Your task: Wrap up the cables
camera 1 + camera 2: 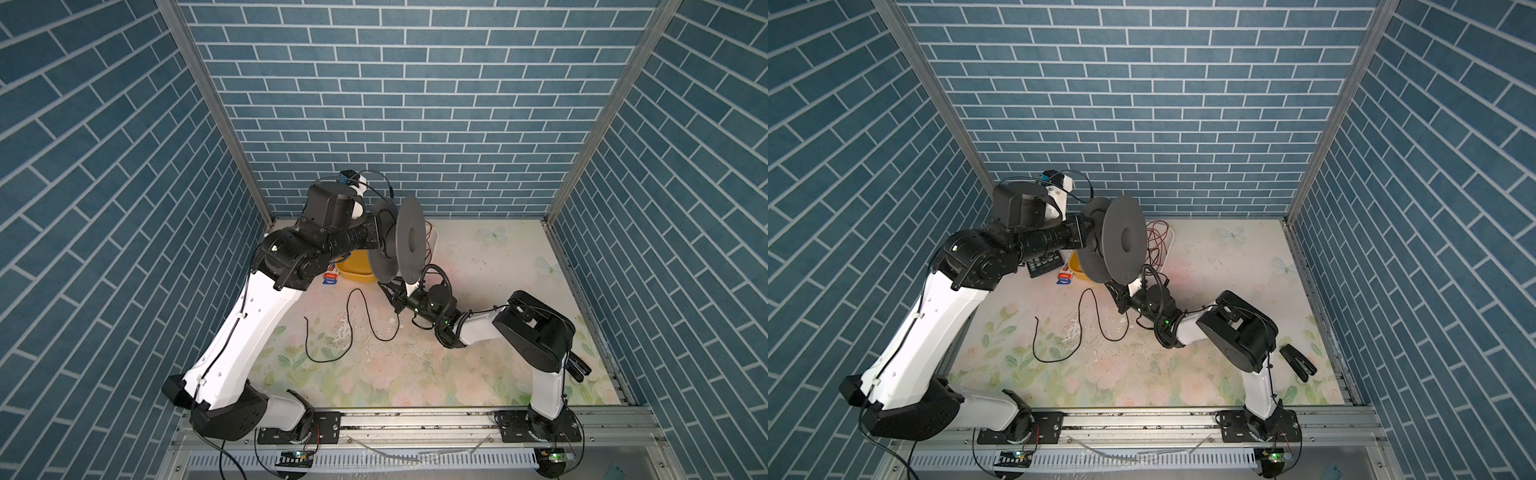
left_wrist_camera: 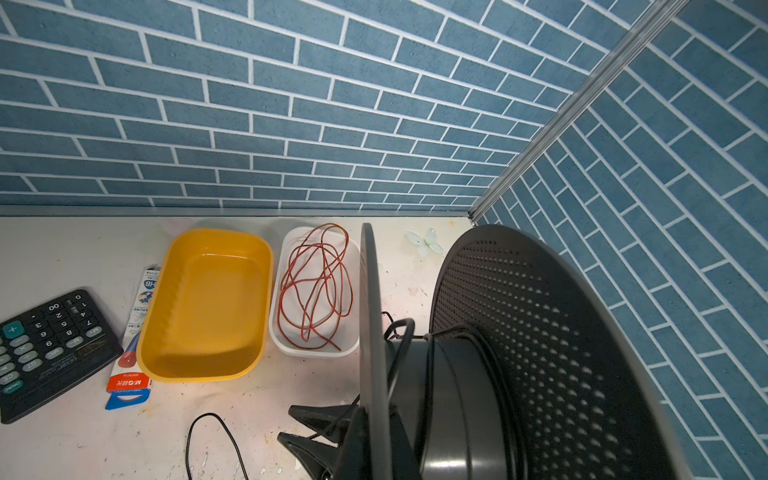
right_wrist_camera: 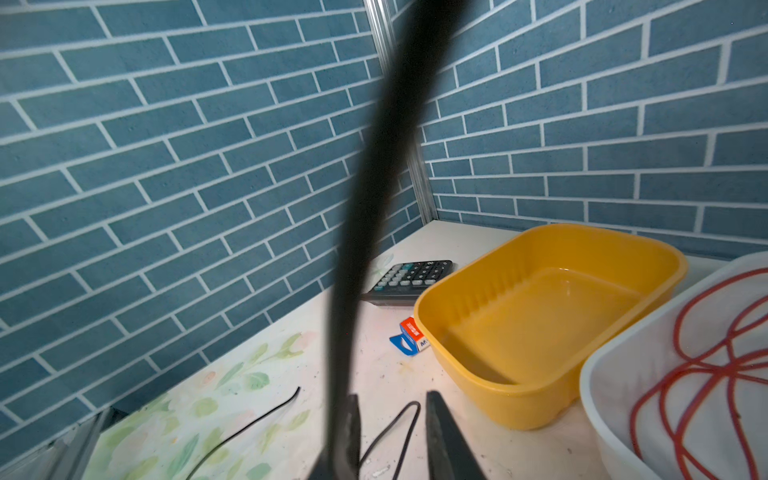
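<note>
A grey spool (image 1: 409, 241) (image 1: 1125, 239) hangs in the air at the back, and my left gripper (image 2: 376, 409) is shut on the thin edge of its near flange. Some turns of the black cable (image 2: 432, 365) lie on the hub. The cable's free length (image 1: 365, 316) (image 1: 1096, 311) snakes over the mat below. Just under the spool is my right gripper (image 1: 383, 287) (image 1: 1112, 287) (image 3: 392, 399), whose fingers (image 2: 307, 415) stand a narrow gap apart. A cable strand runs between them in the left wrist view. A blurred dark band crosses the right wrist view beside one finger.
At the back of the table stand a yellow tub (image 2: 208, 307) and a white tub (image 2: 276, 332) that holds a reddish-brown wire (image 2: 316, 282). A calculator (image 2: 50, 345) and a small packet (image 2: 133, 374) lie to their left. A black tool (image 1: 1298, 361) lies by the right arm.
</note>
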Robot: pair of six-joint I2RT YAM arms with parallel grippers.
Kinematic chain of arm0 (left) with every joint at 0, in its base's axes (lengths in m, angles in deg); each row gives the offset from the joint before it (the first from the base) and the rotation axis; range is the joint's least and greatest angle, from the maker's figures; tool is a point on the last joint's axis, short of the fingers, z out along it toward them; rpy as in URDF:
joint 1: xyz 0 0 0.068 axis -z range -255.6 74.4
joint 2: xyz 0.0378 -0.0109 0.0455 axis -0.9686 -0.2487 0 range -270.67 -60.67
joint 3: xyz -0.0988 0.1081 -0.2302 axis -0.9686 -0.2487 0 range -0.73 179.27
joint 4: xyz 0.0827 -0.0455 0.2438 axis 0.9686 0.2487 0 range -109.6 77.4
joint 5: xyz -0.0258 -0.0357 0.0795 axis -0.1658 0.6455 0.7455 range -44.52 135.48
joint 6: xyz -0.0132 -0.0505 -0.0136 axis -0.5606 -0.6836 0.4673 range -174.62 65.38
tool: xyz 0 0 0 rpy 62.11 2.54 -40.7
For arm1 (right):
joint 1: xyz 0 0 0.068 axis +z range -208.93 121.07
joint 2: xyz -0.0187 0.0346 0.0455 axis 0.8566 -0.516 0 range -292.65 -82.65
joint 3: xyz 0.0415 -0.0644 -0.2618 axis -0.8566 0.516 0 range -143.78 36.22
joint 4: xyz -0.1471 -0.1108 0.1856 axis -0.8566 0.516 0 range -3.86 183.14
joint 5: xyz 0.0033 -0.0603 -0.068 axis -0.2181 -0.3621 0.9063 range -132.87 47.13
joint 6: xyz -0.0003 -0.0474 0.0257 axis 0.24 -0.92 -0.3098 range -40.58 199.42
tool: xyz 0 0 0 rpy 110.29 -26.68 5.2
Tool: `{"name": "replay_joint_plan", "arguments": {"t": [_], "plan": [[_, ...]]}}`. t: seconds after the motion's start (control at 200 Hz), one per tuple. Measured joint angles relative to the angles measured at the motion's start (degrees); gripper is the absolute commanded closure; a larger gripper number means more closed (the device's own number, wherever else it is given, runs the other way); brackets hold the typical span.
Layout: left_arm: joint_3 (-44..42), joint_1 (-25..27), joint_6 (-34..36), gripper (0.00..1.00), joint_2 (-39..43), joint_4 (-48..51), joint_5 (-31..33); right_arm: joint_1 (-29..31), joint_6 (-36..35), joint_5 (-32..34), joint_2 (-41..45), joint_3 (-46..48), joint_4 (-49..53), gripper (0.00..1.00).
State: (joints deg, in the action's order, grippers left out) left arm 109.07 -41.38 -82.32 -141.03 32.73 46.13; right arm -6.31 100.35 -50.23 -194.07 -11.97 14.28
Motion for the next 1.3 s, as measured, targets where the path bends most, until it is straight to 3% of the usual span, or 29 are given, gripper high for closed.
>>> {"name": "replay_joint_plan", "arguments": {"t": [0.02, 0.185, 0.32, 0.445, 0.585, 0.72, 0.83, 1.095, 1.275, 1.295], "plan": [[0.09, -0.35, 0.11, 1.0, 0.0, 0.22, 0.02, 0.0, 0.42, 0.02, 0.02, 0.07, -0.04, 1.0], [1.16, -7.8, 0.76, 1.0, 0.07, 2.49, -0.39, 0.0, 1.31, -2.36, 4.04, 4.76, 0.57, 1.0], [-0.22, -14.6, 1.57, 1.0, 0.5, 2.82, 1.25, -0.68, 1.92, -7.08, 13.11, 10.93, 4.22, 1.0], [-3.1, -16.37, 2.67, 1.0, 1.99, 3.67, 3.65, -4.07, 4.85, -13.16, 23.12, 15.1, 7.72, 1.0], [-4.7, -16.46, 4.17, 1.0, 3.43, 4.39, 6.05, -12.87, 8.41, -15.8, 36.87, 18.67, 17.99, 1.0], [-5.73, -16.5, 5.46, 1.0, 5.66, 5.09, 8.13, -19.21, 8.22, -9.31, 52.15, 16.59, 40.96, 1.0], [-6.51, -16.52, 6.08, 1.0, 7.96, 5.62, 8.59, -25.68, 7.76, -5.46, 59.71, 12.63, 57.24, 1.0], [-7.34, -16.5, 6.29, 1.0, 10.03, 6.05, 7.08, -48.94, 8.61, -4.33, 61.07, 7.39, 82.2, 1.0], [-7.54, -16.33, 6.36, 1.0, 10.08, 7.06, 5.64, -62.12, 10.36, -7.39, 59.65, 7.43, 86.97, 1.0], [-7.72, -16.26, 6.32, 1.0, 10.1, 7.02, 5.25, -62.45, 10.4, -7.96, 59.36, 7.43, 86.93, 0.95]]}}
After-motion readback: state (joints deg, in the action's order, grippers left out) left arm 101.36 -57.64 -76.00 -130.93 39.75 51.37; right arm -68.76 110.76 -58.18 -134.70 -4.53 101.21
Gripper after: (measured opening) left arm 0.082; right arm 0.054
